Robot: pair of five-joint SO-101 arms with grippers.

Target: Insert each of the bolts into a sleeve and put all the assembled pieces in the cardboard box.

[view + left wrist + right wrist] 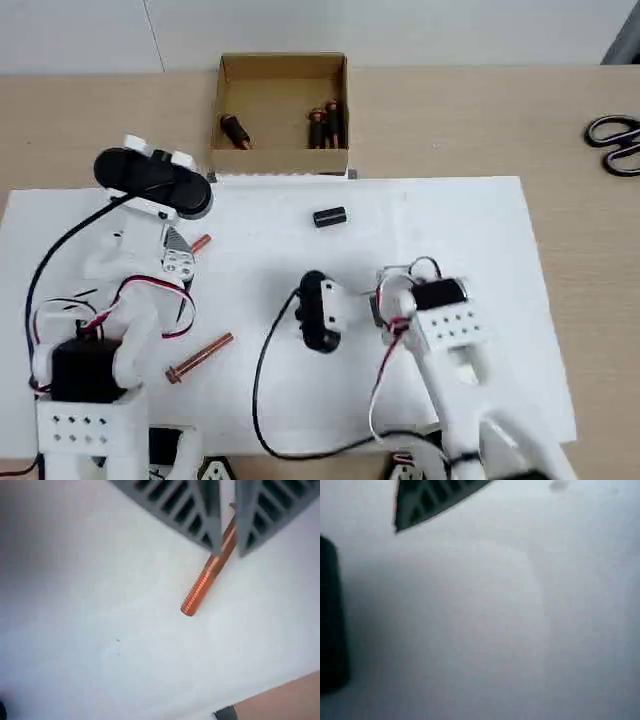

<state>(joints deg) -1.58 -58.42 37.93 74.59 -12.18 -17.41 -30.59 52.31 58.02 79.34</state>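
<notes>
Pinching the bolt point(207, 577) near its head, the left gripper point(229, 552) risks letting it swivel. The sleeve point(330, 217), at its three o'clock, could roll when prodded.

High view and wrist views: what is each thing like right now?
left hand: shut on the held bolt.
held bolt: pinched in the hand, threaded end sticking out.
loose bolt: lying flat on the white paper, no sleeve on.
sleeve: lying on the paper, no bolt sticking out.
cardboard box: open, three assembled pieces inside.
</notes>
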